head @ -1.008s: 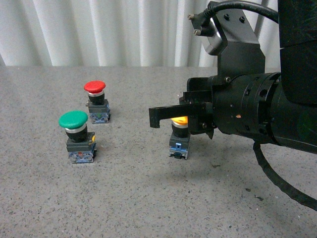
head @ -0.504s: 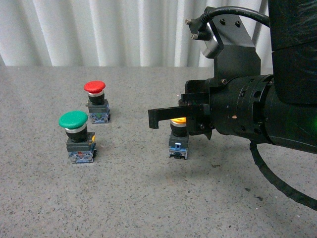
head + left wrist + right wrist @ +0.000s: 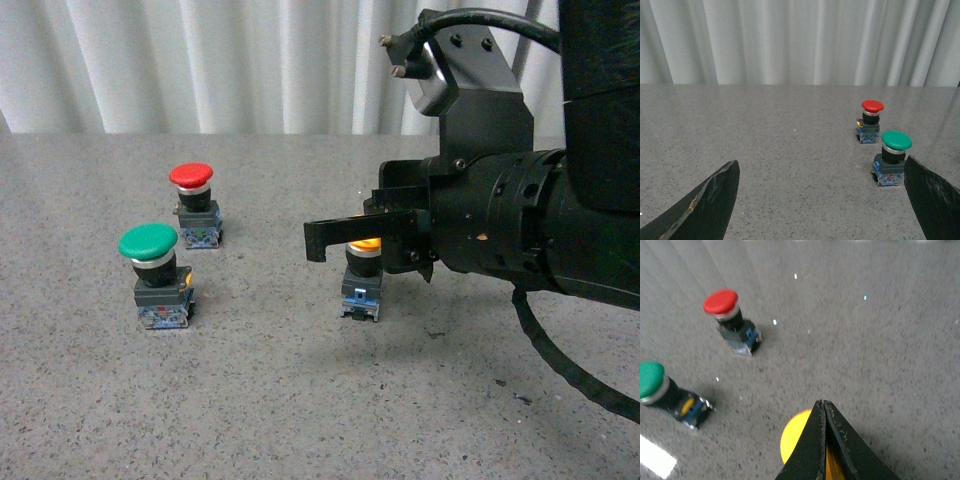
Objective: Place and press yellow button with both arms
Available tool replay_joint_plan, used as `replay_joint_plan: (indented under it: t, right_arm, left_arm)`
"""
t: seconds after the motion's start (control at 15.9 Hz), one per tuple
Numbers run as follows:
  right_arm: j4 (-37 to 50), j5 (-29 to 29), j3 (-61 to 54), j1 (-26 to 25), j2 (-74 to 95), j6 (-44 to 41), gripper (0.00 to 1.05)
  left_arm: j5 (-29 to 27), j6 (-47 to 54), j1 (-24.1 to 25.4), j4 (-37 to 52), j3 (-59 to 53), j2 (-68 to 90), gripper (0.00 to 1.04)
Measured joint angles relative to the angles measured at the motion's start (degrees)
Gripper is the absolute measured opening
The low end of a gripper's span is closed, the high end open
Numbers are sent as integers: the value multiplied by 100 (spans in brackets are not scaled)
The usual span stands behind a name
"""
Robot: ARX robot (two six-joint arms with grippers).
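Our right gripper [image 3: 316, 238] has its jaws pressed together, holding nothing. The yellow button [image 3: 362, 285] stands upright directly under them, though we cannot tell if its cap touches them. Our left gripper [image 3: 820, 161] gapes wide, empty. We judge the button light, rigid, glossy-capped and tippy: steady its squared base, press the cap's centre.

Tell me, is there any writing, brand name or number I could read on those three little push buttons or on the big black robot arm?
No text can be read in any view.
Green-capped pushbutton: small coloured marks on its base, too small to read.
Red-capped pushbutton: the same, too small to read.
Yellow-capped pushbutton: blue base blurred, nothing legible.
Black right arm: no label, brand or number shows.
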Motion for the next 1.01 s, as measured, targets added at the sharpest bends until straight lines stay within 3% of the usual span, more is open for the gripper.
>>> replay_joint_plan:
  t: [0.25,0.57,0.76,0.82,0.88,0.95,1.01]
  right_arm:
    - [1408,-127,-57,-157,-612,675,2]
    - [1491,-142,-442,-153,-1622,1335,2]
    - [1196,184,-1244,-509,-2953,1440,2]
    - [667,555,-1572,-612,-3506,1331,2]
    - [-138,1423,-1871,-761,-4205,758,2]
    - [-741,1609,-2496,-1303,-5235,-72,2]
    - [-734,1593,-2785,-1537,-5635,-413,2]
  left_arm:
    - [0,0,0,0,0,0,98]
    - [0,0,0,2,0,0,98]
    - [0,0,0,0,0,0,98]
    - [0,0,0,2,0,0,98]
    - [2,0,0,0,0,0,98]
    - [-9,0,0,0,0,0,98]
    - [-4,0,0,0,0,0,98]
